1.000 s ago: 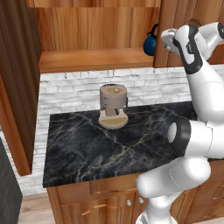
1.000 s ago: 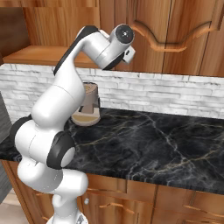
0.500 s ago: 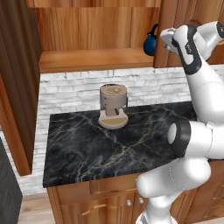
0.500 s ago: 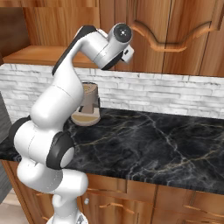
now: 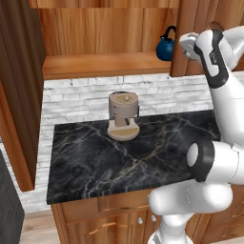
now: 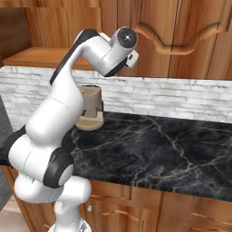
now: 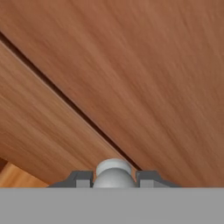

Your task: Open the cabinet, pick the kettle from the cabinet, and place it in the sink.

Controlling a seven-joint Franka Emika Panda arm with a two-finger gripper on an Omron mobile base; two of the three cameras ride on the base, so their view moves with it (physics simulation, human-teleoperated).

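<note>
**Gripper clamped on a cabinet knob, kettle on the shelf**

The kettle (image 5: 165,46) sits on the wooden shelf (image 5: 105,65) inside the cabinet (image 5: 100,28), at the shelf's right end, right beside the edge of the right-hand door (image 5: 190,33). Its black loop handle stands upright above the round dark-blue body. The rest of the shelf to its left is bare wood.

The cabinet's left door (image 5: 16,90) is swung out wide, edge-on along the left side of the left base view. The right-hand door stands in front of the shelf's right end.

The gripper (image 7: 114,177) is raised to that right door. In the hand view its two dark finger tips (image 7: 81,178) stand narrowly apart with a small round silver knob (image 7: 113,171) between them, touching both, so the pincer is closed on the knob. Reddish-brown door wood with a dark diagonal seam lies behind the knob.

Below the cabinet, a tan cylindrical coffee machine (image 5: 123,115) stands on the black gold-veined worktop (image 5: 124,157), near its back edge and against the white brick backsplash (image 5: 86,97). The lower cabinets (image 6: 149,204) run under the worktop's front edge.
</note>
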